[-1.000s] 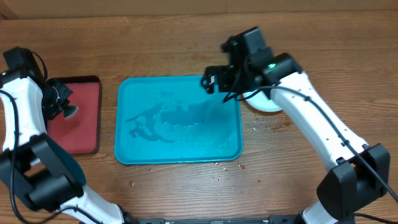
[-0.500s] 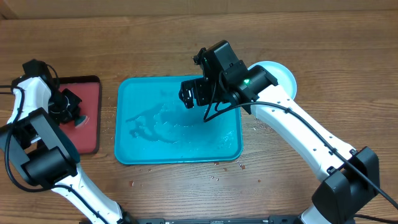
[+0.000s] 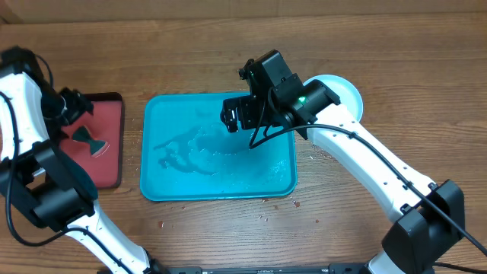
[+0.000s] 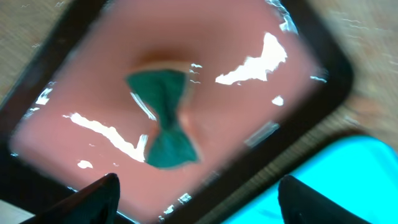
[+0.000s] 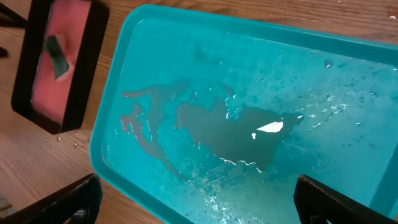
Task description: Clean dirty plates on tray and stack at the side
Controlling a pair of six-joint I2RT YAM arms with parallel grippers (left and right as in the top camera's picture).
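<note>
Nearby, teal tray (image 3: 217, 164), pink tray (image 3: 107, 161) (green sponge (image 3: 89, 140))

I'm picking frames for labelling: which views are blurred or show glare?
Left wrist: blurred throughout, white glare streaks on the small tray around the green piece. Right wrist: sharp, one bright glint on the wet teal tray. Overhead: sharp, evenly lit, no strong glare.

table (image 3: 228, 46): brown wood grain | far edge: paler band (image 3: 228, 6) | light: even, bright
</note>
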